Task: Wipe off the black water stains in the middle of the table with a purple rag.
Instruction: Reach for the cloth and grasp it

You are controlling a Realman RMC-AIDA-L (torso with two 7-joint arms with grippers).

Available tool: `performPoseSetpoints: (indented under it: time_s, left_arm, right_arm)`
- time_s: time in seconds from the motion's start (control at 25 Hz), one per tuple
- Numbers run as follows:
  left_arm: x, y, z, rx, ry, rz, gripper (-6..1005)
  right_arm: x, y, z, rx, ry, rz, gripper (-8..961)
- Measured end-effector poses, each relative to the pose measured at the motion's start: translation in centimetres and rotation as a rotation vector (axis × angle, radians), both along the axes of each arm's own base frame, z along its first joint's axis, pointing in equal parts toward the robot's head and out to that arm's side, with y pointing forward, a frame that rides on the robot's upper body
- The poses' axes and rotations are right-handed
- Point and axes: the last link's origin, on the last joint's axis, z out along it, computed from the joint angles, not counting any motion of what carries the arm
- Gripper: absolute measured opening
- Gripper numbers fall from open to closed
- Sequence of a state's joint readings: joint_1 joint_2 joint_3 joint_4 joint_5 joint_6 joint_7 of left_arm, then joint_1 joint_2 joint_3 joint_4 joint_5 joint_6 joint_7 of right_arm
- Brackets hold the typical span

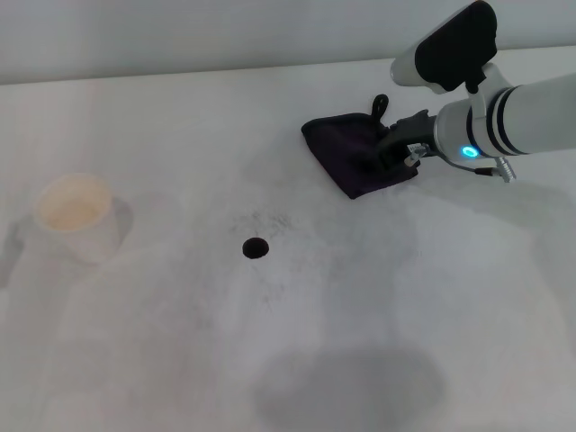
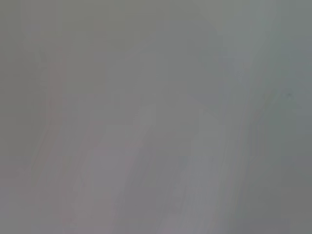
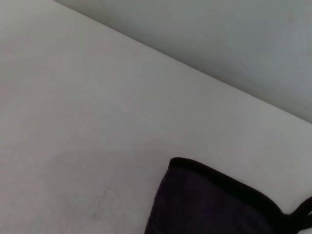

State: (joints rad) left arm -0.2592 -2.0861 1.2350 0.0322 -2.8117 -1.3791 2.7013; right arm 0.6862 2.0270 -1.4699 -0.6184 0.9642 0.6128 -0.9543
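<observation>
The purple rag (image 1: 355, 155) lies on the white table (image 1: 180, 342) at the back right, its small loop (image 1: 379, 105) sticking up at the far corner. My right gripper (image 1: 397, 149) is at the rag's right edge, its dark tip overlapping the cloth. The right wrist view shows a corner of the rag (image 3: 204, 204) with its black edging on the table (image 3: 73, 122). The black water stain (image 1: 256, 248) is a small round blot in the middle of the table, with faint speckles around it, well to the left of the rag and nearer to me. My left gripper is out of view.
A white paper cup (image 1: 76, 214) stands at the left of the table. A large faint grey shadow patch (image 1: 351, 387) lies near the front edge. The table's back edge meets a grey wall (image 1: 225, 36). The left wrist view shows only a blank grey surface.
</observation>
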Motion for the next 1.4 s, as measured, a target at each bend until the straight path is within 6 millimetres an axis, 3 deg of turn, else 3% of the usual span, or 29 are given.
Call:
performPoseSetpoints:
  time_s: [0.6, 0.84, 1.08, 1.4]
  left_arm:
    - [0.0, 0.0, 0.0, 0.001, 0.001, 0.001, 885]
    - [0.1, 0.0, 0.1, 0.009, -0.002, -0.009, 884]
    - [0.2, 0.1, 0.2, 0.013, -0.003, -0.013, 885]
    - [0.5, 0.0, 0.4, 0.025, -0.004, -0.033, 883]
  right_arm:
    - [0.6, 0.0, -0.5, 0.003, -0.021, -0.018, 525]
    - [0.7, 0.0, -0.6, -0.001, -0.023, -0.028, 414]
    - [0.9, -0.2, -0.7, 0.004, 0.006, -0.049, 413]
    - [1.4, -0.5, -0.7, -0.003, 0.01, -0.066, 295]
